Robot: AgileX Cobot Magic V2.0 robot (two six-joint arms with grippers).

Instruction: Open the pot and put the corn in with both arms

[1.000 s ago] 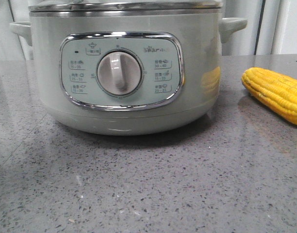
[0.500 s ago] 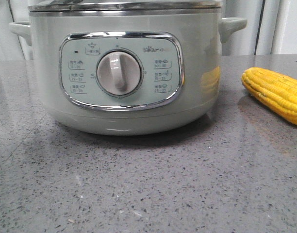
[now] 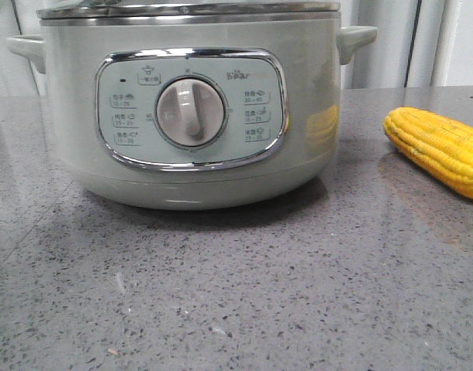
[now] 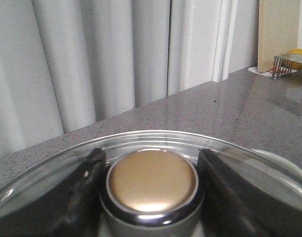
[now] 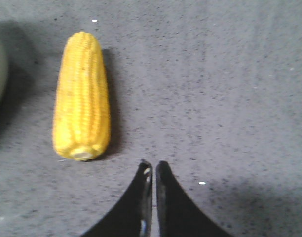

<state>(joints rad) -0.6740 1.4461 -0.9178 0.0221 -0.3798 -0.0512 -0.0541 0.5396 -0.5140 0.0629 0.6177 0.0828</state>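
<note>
Pot: the pale green pot (image 3: 194, 116) stands on the grey speckled counter (image 3: 244, 294), its dial panel (image 3: 192, 110) facing the front camera, a side handle showing at each edge.

Lid: a glass lid (image 4: 52, 170) sits on the steel rim — the pot is not yet open. Its gold-topped knob (image 4: 152, 181) stands at the centre, the natural purchase for lifting it straight up.

Left gripper: the left gripper (image 4: 152, 185) brackets the knob, one dark finger (image 4: 87, 190) on either side. The fingers lie just beside the knob, but whether they press it or leave a slight gap cannot be told from the wrist view. Judged purpose: to grip the knob so the lid can come off.

Corn: the corn (image 5: 82, 96) lies flat on the counter to the pot's right, apart from the pot wall, its cut end towards the right wrist camera.

Right gripper: the right gripper (image 5: 152, 170) has its fingertips pressed together with nothing between them. It hovers above bare counter, near the cob's cut end but off to one side — a waiting pose, by judgement, until the pot is uncovered.

Stage: early. Lid removal comes first, then the cob must be grasped and carried over the rim.

Risk: a knob pinched off-centre could tilt the lid or drag the pot along the smooth counter.
</note>
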